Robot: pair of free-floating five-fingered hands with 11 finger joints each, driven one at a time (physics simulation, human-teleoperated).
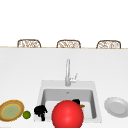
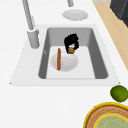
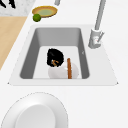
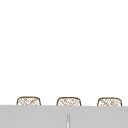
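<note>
My right hand (image 2: pixel 71 42) is down inside the sink (image 2: pixel 100 62), above the far edge of a white dish (image 2: pixel 66 63) that lies on the basin floor. Its fingers are curled round a small brown thing (image 2: pixel 71 50). A thin brown stick (image 2: pixel 59 58) lies across the dish beside it. The right side view has the same hand (image 3: pixel 54 56) over the dish (image 3: pixel 60 73) and stick (image 3: pixel 69 68). From the front, the right hand (image 1: pixel 76 101) peeks out behind a big red ball (image 1: pixel 67 114). My left hand (image 1: pixel 40 110) hangs at the sink's front left corner.
A tall faucet (image 1: pixel 67 72) stands behind the basin. Left of the sink are a yellow-rimmed plate (image 1: pixel 11 110) and a lime (image 1: pixel 26 114). A white plate (image 1: pixel 116 107) lies on the counter to the right. Three wicker chair backs (image 1: pixel 68 44) line the far edge.
</note>
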